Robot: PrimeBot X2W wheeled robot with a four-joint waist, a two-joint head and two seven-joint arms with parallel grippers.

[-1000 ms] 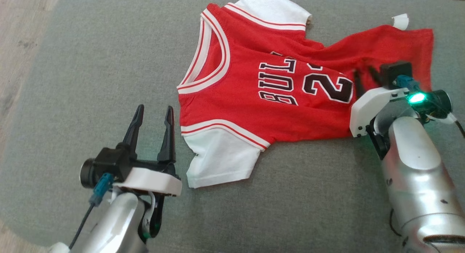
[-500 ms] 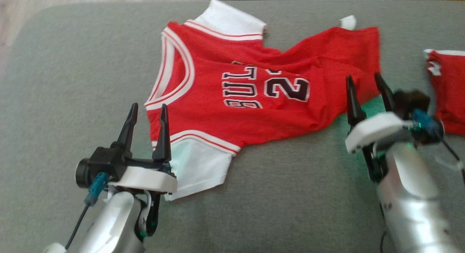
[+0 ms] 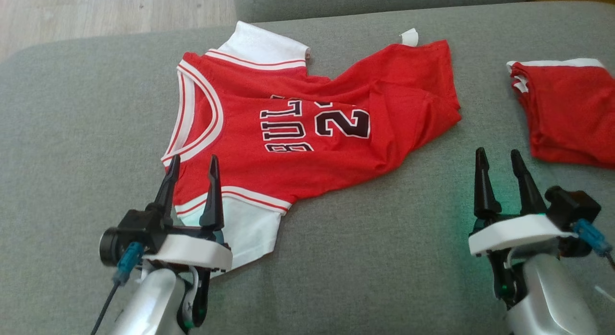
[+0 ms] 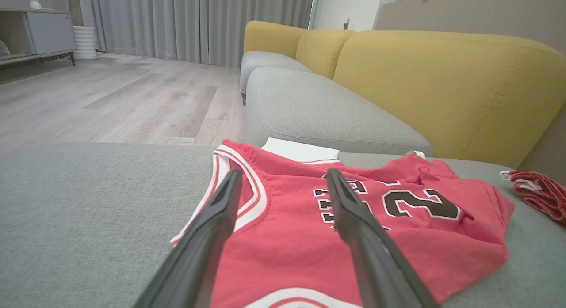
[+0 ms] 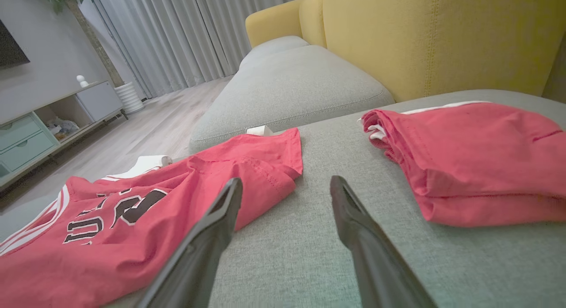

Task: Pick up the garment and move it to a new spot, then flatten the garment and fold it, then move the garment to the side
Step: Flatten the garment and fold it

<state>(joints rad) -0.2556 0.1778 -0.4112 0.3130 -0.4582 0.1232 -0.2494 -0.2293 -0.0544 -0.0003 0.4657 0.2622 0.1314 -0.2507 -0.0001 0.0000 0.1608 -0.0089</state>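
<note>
The left claw (image 3: 193,158) hangs with fingers apart over the near white-sleeved shoulder of the red shirt (image 3: 307,133), likely poised to tug that end flat. The shirt lies spread on the grey sofa cushion (image 3: 86,133) between both claws (its hem end looks bunched). The right claw (image 3: 497,151), also spread and empty, sits near the hem without touching it, and a folded red garment (image 3: 567,114) lies beyond.

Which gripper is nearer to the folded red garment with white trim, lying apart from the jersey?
Right. The right gripper is open over bare grey cushion, close beside the folded red garment, not touching it. The left gripper is across the red jersey, above its white sleeve.
</note>
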